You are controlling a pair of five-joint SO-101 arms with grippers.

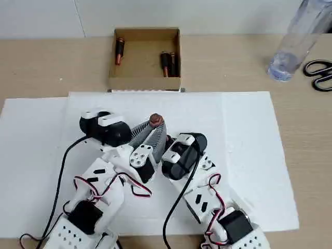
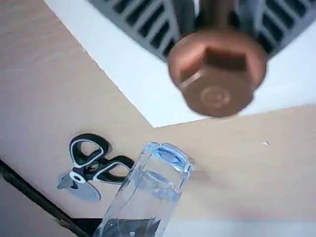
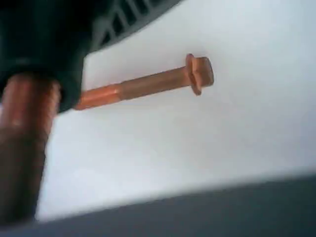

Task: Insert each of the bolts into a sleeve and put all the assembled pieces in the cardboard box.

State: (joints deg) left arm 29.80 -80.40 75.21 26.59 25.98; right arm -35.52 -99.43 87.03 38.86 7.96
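My left gripper points its grey slotted fingers at the cardboard box, over the white paper. It is shut on a copper bolt, whose hex head sticks out past the fingertips. My right gripper sits tight against the left one, tucked under its own arm. In the right wrist view a thick copper shaft comes out of a dark piece; what holds it is hidden. A second copper bolt lies loose on the paper beyond. Assembled pieces lie in the box.
The white paper sheet covers most of the table. A clear plastic bottle and black-handled scissors lie on the bare wood at the far right, and both show in the left wrist view, the bottle and scissors.
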